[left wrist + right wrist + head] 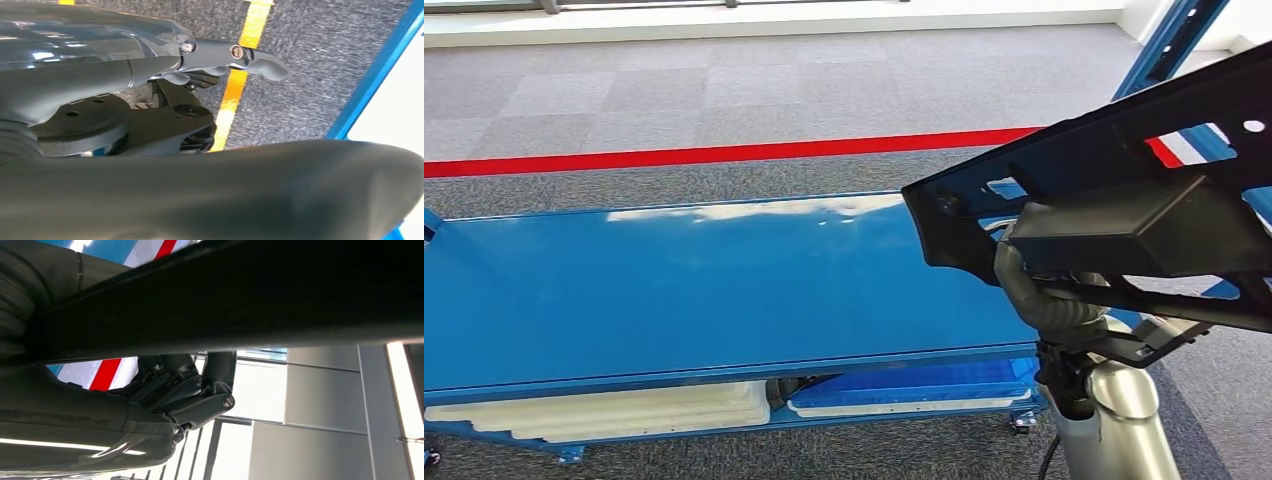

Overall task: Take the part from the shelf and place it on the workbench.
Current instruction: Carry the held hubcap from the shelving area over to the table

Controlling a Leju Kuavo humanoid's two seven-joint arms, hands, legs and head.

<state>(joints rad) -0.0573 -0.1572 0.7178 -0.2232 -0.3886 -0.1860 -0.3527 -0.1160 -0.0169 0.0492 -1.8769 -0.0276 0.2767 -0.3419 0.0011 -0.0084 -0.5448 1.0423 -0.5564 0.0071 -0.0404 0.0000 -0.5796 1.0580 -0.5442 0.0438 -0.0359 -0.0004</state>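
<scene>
The part (1124,190) is a long black plastic panel with cut-outs and a boxy block on it. It hangs tilted in the air over the right end of the blue workbench (704,290) in the head view. My right hand (1039,295) grips it from underneath, and my silver right arm rises from the lower right. In the right wrist view the part (250,295) crosses the frame, with the right hand's fingers (200,400) curled against it. In the left wrist view my left hand (150,120) holds nothing, its fingers (260,62) stretched out above grey carpet.
The workbench top is bare and glossy. White trays (624,410) and a blue tray (914,385) lie on its lower level. A red floor line (724,155) runs behind it. A blue shelf upright (1169,45) stands at the far right. A yellow floor line (240,80) runs beneath my left hand.
</scene>
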